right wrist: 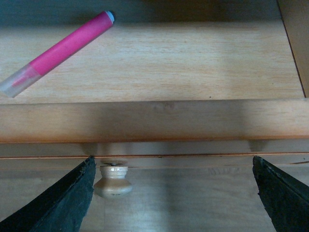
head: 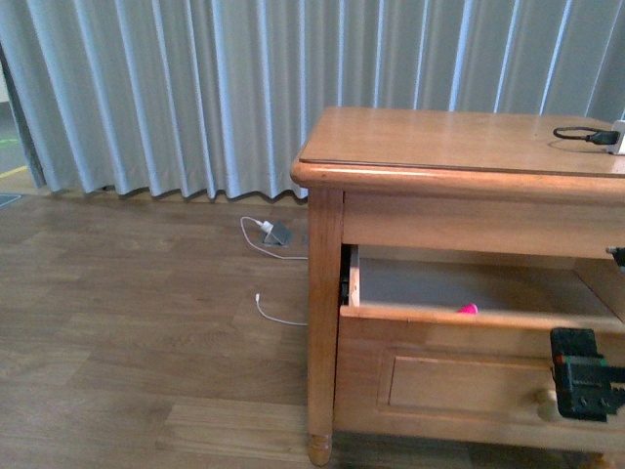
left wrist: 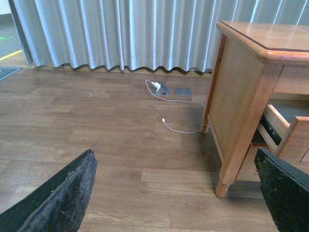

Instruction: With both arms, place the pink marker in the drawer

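The top drawer (head: 479,315) of the wooden cabinet stands pulled out. The pink marker (right wrist: 63,50) lies flat on the drawer's pale floor; in the front view only its pink tip (head: 467,309) shows over the drawer front. My right gripper (right wrist: 174,198) is open and empty in front of the drawer front, above its round knob (right wrist: 113,180). It shows in the front view (head: 584,383) at the lower right, next to the knob (head: 545,403). My left gripper (left wrist: 178,193) is open and empty over the floor, left of the cabinet (left wrist: 241,96). The drawer's side (left wrist: 285,125) shows there.
A white cable and charger (head: 276,234) lie on the wood floor by the grey curtain (head: 195,88). A black cable (head: 581,135) lies on the cabinet top. The cabinet's front leg (left wrist: 223,186) stands close to my left gripper.
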Robot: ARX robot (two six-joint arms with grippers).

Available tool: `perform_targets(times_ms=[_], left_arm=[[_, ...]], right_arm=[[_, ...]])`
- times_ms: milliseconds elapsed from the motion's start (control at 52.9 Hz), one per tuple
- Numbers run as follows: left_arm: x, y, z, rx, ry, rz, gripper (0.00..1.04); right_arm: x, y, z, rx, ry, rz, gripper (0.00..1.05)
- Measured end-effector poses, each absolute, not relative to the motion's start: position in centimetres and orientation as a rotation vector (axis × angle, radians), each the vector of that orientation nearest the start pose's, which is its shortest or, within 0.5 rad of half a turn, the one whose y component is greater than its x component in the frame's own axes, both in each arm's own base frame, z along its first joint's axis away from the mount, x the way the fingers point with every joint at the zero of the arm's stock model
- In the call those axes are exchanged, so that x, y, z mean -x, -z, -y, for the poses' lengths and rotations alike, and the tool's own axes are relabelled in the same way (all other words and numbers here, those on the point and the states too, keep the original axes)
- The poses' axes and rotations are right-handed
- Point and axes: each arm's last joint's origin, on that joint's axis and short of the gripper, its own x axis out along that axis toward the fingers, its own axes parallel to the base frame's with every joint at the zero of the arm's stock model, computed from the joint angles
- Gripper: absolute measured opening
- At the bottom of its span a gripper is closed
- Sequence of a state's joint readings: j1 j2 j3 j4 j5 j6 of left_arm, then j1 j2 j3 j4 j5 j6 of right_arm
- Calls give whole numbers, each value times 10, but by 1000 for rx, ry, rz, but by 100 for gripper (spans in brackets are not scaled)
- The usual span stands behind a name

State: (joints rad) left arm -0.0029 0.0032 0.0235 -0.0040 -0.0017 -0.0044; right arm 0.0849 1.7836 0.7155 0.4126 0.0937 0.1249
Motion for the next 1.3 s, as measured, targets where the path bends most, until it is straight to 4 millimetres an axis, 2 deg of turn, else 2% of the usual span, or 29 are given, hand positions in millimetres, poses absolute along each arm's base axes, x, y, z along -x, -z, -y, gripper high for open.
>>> perform_targets(times_ms=[284,605,794,1096,1304], left_arm=[[-96,-171,0,4,1,16,99],[-96,-171,0,4,1,16,99],[-96,-171,0,4,1,16,99],[-96,-171,0,4,1,16,99],[-96,-171,0,4,1,16,99]], right_arm=[[-362,-101,-26,-93,39,-510,96],[-390,-90,-27,-114,67,-403,96],[-395,-84,-23,-125,76,-372,96],[-400,-86,-21,-110,67,-368,96],[-382,-96,-16,-80,59,-394,96]])
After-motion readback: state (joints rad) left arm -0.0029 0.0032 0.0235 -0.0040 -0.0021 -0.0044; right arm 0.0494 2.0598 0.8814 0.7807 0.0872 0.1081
